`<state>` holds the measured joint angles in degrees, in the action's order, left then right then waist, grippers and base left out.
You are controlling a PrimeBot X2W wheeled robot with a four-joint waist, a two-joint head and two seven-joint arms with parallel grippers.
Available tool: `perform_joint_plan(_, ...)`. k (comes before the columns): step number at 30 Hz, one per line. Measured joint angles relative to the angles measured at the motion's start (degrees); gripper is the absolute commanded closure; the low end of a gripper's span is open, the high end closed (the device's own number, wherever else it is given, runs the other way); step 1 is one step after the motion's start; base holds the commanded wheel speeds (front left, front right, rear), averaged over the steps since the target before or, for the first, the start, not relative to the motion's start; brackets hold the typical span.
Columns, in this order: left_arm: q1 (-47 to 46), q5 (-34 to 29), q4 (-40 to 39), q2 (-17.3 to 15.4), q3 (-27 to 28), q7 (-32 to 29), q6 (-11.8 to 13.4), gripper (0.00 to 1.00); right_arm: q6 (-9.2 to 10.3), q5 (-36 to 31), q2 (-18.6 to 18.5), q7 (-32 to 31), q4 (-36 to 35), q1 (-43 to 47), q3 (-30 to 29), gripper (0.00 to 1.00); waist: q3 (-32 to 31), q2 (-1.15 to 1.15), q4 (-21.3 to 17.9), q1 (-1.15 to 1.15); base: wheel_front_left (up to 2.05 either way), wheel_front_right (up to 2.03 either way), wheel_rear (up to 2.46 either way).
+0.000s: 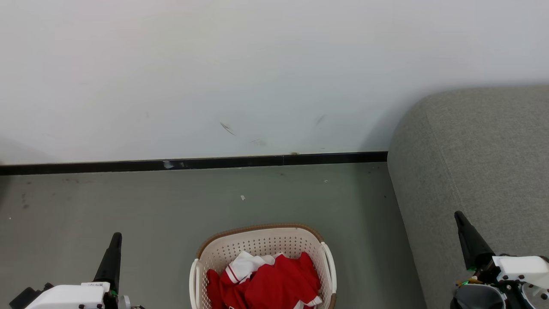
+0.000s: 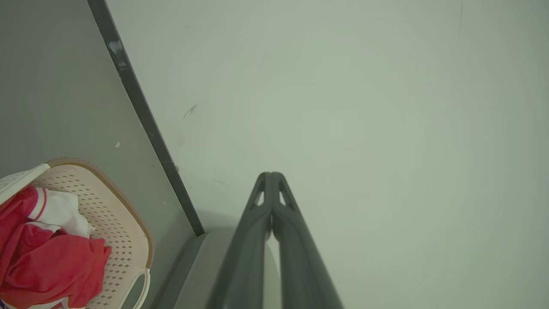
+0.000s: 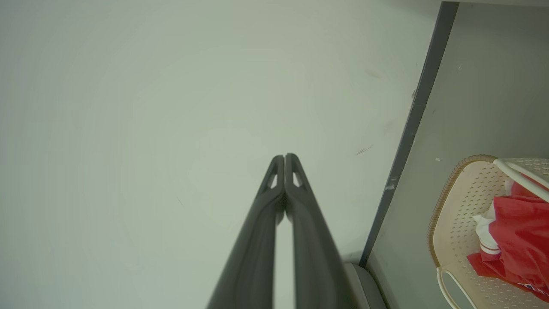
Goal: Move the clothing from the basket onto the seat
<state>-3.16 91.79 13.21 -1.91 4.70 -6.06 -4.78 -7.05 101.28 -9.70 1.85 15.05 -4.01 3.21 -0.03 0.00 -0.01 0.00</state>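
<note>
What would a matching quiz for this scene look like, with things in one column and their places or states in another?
1 clothing
2 basket
3 sofa
4 left gripper

a grey, on the robot's right
b jaws shut, holding nothing
c cream, on the floor
d red and white, heaped in the basket

Pairs: 1-d, 2-c, 3-a, 4-b

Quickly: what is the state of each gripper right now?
Left gripper: closed, fingertips together, holding nothing.
Right gripper: closed, fingertips together, holding nothing.
</note>
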Motion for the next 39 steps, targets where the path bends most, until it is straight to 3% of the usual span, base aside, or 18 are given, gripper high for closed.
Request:
perform_joint_plan(4,0.6,0.0,1.1,0.4,-0.1,0.0,0.1,1.00,0.05,0.0,0.7,0.0,0.9,0.8,0.1,1.00,0.0,0.00,0.0,0.00,0.00,0.00,0.00)
perform_joint_plan(5,1.1,0.0,1.7,0.8,-0.2,0.0,0.1,0.00,0.05,0.0,1.1,0.0,1.5,1.4,0.2,0.00,0.0,0.00,0.0,0.00,0.00,0.00,0.00)
perform_joint_plan(16,3.3,-0.7,3.1,1.9,-1.6,1.1,0.1,0.00,0.07,-1.3,2.7,0.7,2.9,4.0,1.4,0.00,0.0,0.00,0.0,0.00,0.00,0.00,0.00)
perform_joint_plan(27,3.3,-5.0,1.3,1.3,-3.4,3.4,0.1,0.00,0.07,-8.1,2.6,1.9,1.8,4.0,2.9,0.00,-0.1,0.00,0.0,0.03,0.00,0.00,0.00)
perform_joint_plan(39,3.3,-13.6,-0.8,-0.6,-5.5,5.8,0.6,0.00,0.07,-19.4,2.3,3.2,0.4,3.7,3.4,0.00,-0.4,0.00,0.1,0.40,0.00,0.00,0.00)
